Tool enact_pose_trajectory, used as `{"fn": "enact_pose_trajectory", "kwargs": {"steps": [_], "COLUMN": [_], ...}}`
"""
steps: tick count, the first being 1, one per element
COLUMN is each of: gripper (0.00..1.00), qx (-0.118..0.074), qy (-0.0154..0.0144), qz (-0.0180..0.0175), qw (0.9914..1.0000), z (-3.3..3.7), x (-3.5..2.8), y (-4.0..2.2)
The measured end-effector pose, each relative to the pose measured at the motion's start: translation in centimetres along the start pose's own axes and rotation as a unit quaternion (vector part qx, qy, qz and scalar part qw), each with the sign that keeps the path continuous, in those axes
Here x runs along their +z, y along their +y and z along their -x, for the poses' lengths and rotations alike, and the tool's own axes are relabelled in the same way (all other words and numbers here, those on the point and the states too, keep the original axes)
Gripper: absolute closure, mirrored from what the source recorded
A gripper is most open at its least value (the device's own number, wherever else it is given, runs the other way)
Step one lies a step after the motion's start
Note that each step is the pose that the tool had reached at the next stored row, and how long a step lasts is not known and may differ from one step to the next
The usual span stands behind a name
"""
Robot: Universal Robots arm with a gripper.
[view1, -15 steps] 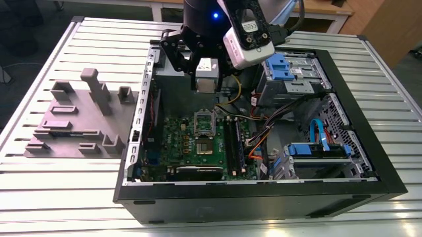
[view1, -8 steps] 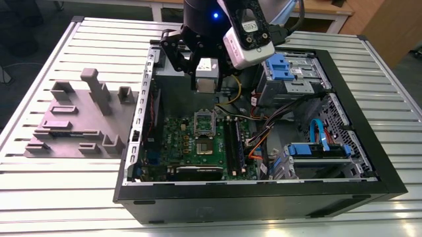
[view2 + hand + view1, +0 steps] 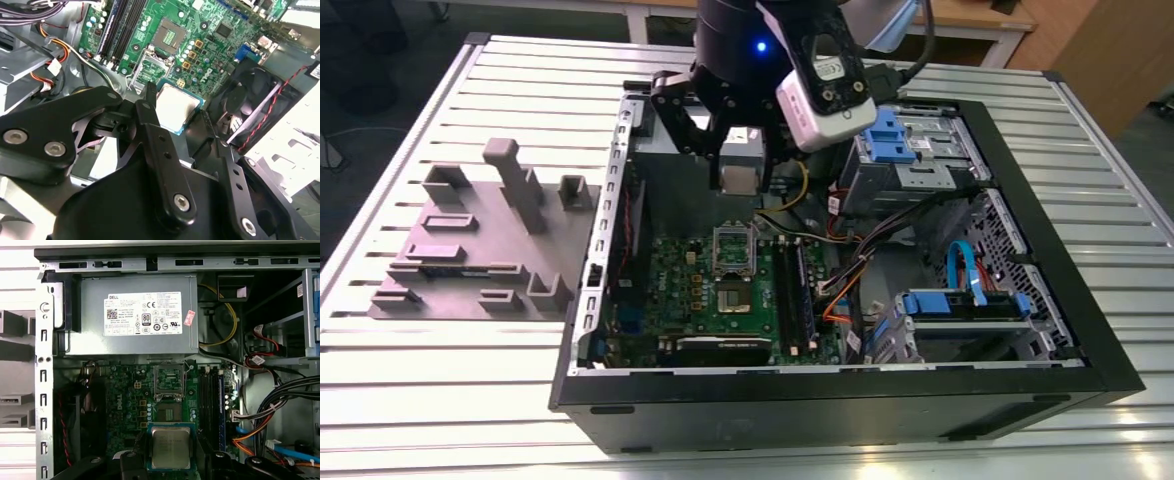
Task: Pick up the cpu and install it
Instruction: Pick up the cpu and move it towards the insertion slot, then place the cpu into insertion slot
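In the exterior view, a grey moulded fixture [image 3: 480,240] is seen at the left on the slatted metal table [image 3: 427,400]. To its right, the open computer case [image 3: 854,410] is laid on its side, with the green motherboard [image 3: 720,290] exposed. The gripper [image 3: 738,160] is positioned inside the case, above the motherboard's far end. The cpu [image 3: 738,180] is clamped between its black fingers [image 3: 150,120] — the jaws are closed only as far as the chip's width. In the first wrist view the cpu is shown flat, metal top up, near the open socket [image 3: 170,412], whose frame [image 3: 169,379] is swung open. The grey power supply [image 3: 135,315] is located beyond the socket. Drive bays [image 3: 907,140] with blue clips are found at the exterior view's right.
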State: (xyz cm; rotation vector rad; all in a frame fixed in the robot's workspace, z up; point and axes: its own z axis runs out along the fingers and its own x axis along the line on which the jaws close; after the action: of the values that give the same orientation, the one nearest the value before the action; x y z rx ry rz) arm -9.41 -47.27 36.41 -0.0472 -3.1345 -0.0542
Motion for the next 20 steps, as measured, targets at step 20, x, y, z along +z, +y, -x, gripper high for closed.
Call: {"fn": "enact_pose_trajectory", "kwargs": {"steps": [20], "gripper": [0.53], "qx": [-0.004], "qy": [0.0001], "qz": [0.0000], "qw": [0.99999], "z": [0.41], "x": [0.82], "y": [-0.02]}}
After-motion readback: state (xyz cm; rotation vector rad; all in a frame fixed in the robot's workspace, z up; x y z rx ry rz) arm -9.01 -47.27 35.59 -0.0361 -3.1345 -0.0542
